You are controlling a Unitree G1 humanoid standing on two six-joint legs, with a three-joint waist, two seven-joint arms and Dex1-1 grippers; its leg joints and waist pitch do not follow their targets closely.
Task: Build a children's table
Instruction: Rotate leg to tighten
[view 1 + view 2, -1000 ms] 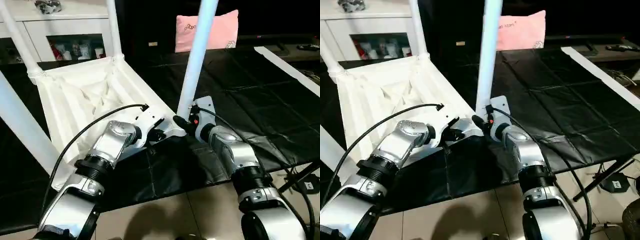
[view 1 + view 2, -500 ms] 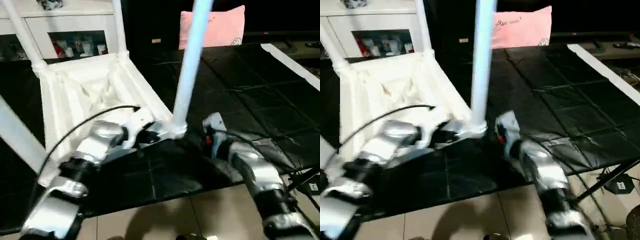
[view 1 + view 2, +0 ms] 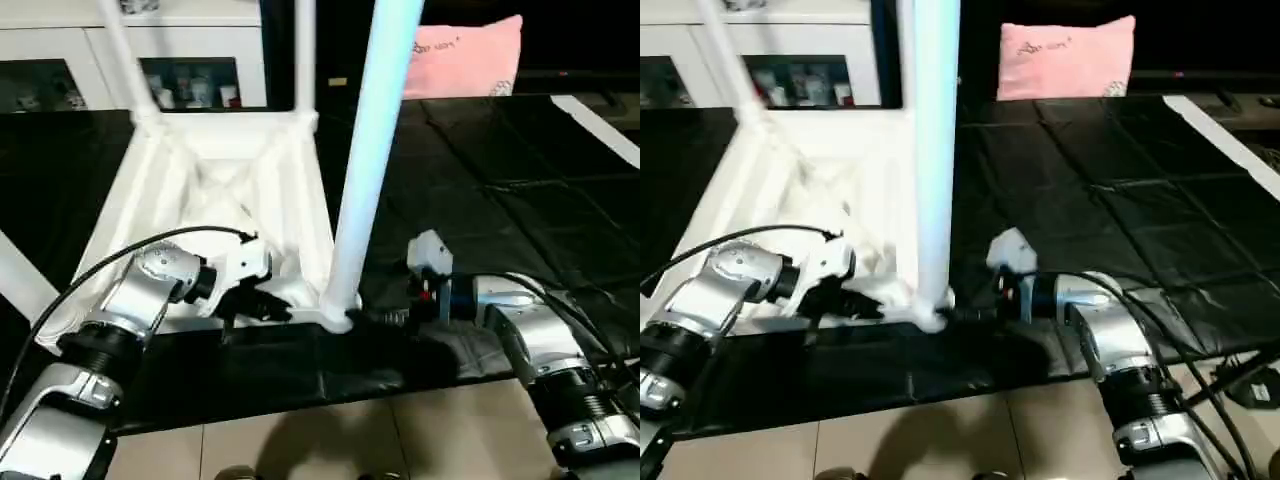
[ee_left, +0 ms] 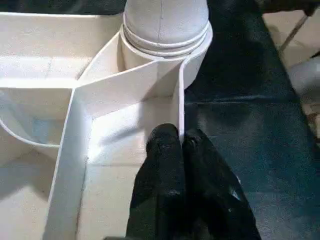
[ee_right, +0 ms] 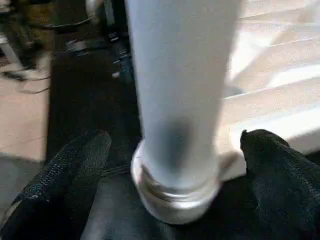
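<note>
We see table [image 3: 220, 190] legs cut off above; left gripper [image 4: 179, 145] pinches its rim, right gripper [image 5: 170, 150] spread around near leg [image 3: 365, 160]; pillow [image 3: 465, 55] writing unreadable.

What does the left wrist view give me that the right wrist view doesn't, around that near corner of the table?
Left wrist view: the left gripper shut on the table rim just beside the corner socket, with the ribbed underside spread out next to it. Right wrist view: the right gripper open, one finger on each side of the leg, not touching it. Both show the leg seated in the socket.
</note>
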